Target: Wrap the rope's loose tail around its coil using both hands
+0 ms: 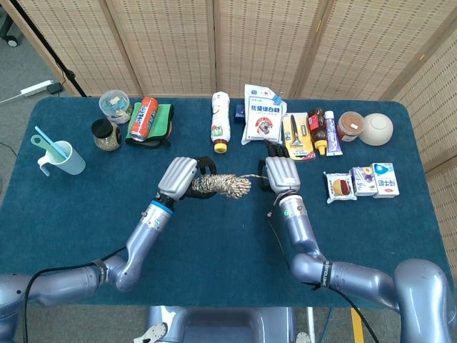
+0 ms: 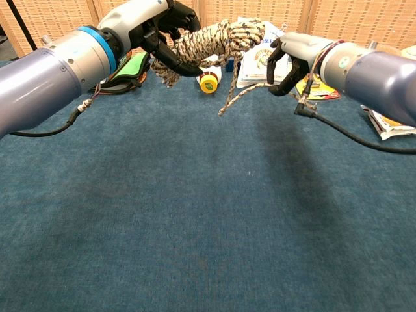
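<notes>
My left hand [image 1: 180,176] [image 2: 151,26] grips the left end of a speckled rope coil [image 1: 223,185] [image 2: 213,41] and holds it level, well above the blue table [image 1: 78,207]. The coil's free end points toward my right hand [image 1: 280,174] [image 2: 290,55]. That hand holds the rope's loose tail [image 2: 239,94], which hangs in a slack loop under the coil's right end. In the head view only a short stretch of the tail [image 1: 254,176] shows between coil and right hand.
Along the table's far edge stand a white bottle [image 1: 221,122], a white pouch [image 1: 260,114], sauce bottles [image 1: 318,128], a bowl [image 1: 376,128], a can on a green cloth [image 1: 145,118], jars [image 1: 107,134] and a cup [image 1: 61,158]. Snack packs [image 1: 363,182] lie at right.
</notes>
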Controlling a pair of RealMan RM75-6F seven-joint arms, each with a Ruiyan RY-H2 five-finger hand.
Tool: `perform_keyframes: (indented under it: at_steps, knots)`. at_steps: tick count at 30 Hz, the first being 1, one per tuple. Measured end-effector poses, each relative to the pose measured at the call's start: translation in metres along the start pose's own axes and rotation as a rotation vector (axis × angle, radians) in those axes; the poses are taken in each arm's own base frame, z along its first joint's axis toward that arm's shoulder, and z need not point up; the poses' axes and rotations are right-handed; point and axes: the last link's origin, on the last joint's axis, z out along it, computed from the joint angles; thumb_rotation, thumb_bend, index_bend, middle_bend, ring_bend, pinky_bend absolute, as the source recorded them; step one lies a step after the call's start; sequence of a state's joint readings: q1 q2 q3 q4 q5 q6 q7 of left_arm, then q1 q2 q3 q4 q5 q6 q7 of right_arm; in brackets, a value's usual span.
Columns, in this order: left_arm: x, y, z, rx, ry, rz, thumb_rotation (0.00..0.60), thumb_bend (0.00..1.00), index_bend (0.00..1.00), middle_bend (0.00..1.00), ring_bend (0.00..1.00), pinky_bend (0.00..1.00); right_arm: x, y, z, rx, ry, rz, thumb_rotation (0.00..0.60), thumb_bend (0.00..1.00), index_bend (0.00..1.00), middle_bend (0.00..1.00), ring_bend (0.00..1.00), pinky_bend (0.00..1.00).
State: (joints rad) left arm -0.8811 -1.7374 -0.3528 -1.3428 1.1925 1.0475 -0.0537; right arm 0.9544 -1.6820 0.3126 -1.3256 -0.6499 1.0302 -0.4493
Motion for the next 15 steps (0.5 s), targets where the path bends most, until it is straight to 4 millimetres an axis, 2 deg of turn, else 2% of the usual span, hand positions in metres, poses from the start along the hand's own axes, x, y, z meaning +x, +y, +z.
perform_keyframes:
  at_steps: [7,15]
  knots:
    - [0.003,0.005,0.019,0.027,0.026,0.063,0.600,0.53,0.69,0.51,0.52,0.70,-0.006,-0.004,-0.023,0.058,-0.044,0.016,0.600,0.51,0.74,0.00,0.00,0.00]
    - [0.000,0.011,0.044,0.043,0.033,0.165,0.600,0.52,0.66,0.51,0.52,0.70,0.003,-0.012,-0.054,0.145,-0.077,0.021,0.600,0.51,0.74,0.00,0.00,0.00]
